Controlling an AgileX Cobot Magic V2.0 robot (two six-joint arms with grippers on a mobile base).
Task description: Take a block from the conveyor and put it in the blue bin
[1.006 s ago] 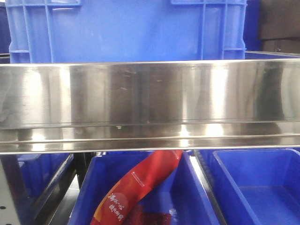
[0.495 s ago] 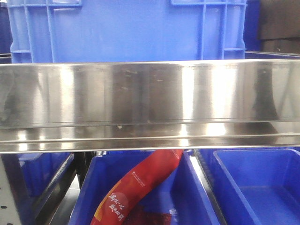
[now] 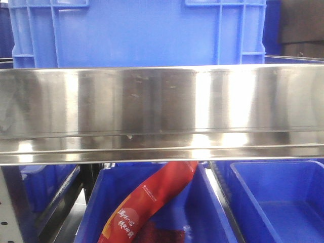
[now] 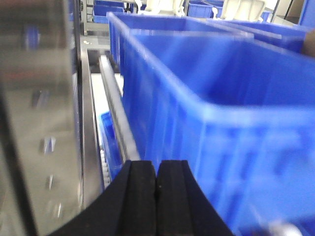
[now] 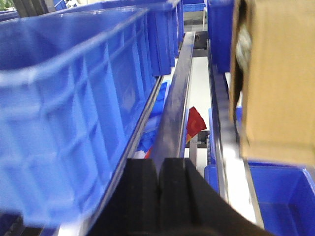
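Note:
No block shows in any view, and the dark conveyor belt is out of view. A large blue bin (image 3: pixel 136 30) stands behind a wide steel side panel (image 3: pixel 162 106) in the front view. My left gripper (image 4: pixel 156 164) is shut and empty, next to the wall of a blue bin (image 4: pixel 221 98). My right gripper (image 5: pixel 158 162) is shut and empty, between a blue bin (image 5: pixel 64 98) on its left and a steel rail (image 5: pixel 177 98) ahead. Neither gripper shows in the front view.
Below the steel panel sit two lower blue bins (image 3: pixel 202 212) (image 3: pixel 273 202); the left one holds a red printed packet (image 3: pixel 152 197). A brown cardboard box (image 5: pixel 275 73) is at the right of the right wrist view. More blue bins stand behind.
Only the bright reflections on the steel panel have shifted sideways. The bins and the red packet are where they were.

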